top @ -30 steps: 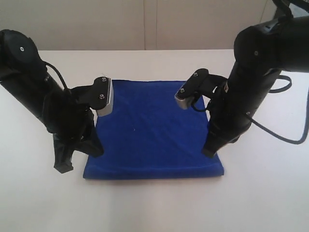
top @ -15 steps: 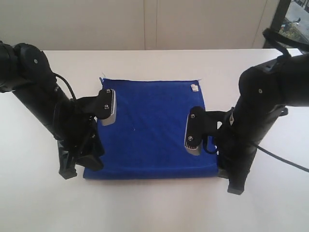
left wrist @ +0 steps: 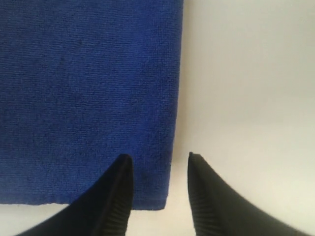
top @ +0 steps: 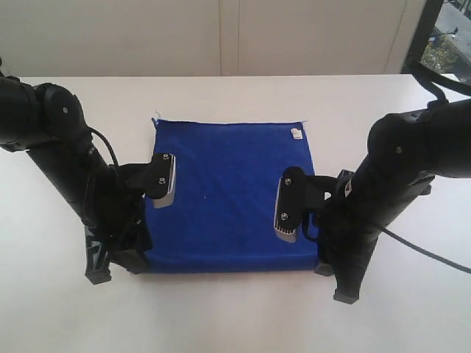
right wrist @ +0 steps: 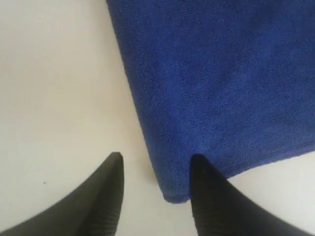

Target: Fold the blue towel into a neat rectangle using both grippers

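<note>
Hiding both near corners of the blue towel [top: 228, 198] behind the left arm [top: 62, 158] and the right arm [top: 397, 176], exterior view. Showing too small to read at the towel's far right corner: white tag [top: 296, 133].

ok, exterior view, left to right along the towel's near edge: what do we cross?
Left black narrow-fingered end effector → deep blue rectangular terry towel → right black narrow-fingered end effector.

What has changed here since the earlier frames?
The right hand swung off the blue towel toward its near right corner, uncovering the white tag. The left hand shifted slightly toward the camera at the near left corner. Both hands now stand open, straddling the side edges. The towel stayed flat in place.
</note>
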Robot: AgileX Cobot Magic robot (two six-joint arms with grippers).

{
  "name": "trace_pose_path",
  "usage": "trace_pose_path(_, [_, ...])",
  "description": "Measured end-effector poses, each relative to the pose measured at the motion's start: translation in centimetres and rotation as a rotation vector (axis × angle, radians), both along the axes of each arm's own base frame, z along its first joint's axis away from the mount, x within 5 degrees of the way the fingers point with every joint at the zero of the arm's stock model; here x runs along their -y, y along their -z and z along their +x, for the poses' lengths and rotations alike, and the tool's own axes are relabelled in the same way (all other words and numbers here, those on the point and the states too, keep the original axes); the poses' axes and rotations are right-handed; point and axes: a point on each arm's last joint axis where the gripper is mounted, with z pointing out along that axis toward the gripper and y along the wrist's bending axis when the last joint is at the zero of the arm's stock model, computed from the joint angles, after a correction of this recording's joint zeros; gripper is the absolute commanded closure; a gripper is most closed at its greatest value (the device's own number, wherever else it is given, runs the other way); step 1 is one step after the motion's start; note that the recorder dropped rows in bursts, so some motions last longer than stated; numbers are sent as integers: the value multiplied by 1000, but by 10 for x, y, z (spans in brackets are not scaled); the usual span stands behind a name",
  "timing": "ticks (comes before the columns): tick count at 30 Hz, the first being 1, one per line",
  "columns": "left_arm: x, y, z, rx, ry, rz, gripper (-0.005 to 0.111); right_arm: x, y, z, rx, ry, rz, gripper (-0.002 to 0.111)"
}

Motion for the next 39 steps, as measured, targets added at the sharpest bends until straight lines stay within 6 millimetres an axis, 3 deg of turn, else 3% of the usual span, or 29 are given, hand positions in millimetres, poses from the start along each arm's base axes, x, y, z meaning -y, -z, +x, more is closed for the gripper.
trace_pose_path(15, [-2,17,-2,-30,-9,24,63,-2,19,3,-38,-3,-21,67])
trace_pose_path(24, [-1,20,0,-27,-12,27,65,-3,26,6,-41,0,-23,88])
trace_pose_path(27, [-1,21,1,-16,-16,26,73,-3,26,6,-37,1,-22,95])
trace_pose_path(34, [-1,21,5,22,-29,20,107,-3,26,6,-31,1,-20,108])
trace_pose_path(39, [-1,21,5,24,-30,20,107,-3,26,7,-30,1,-19,108])
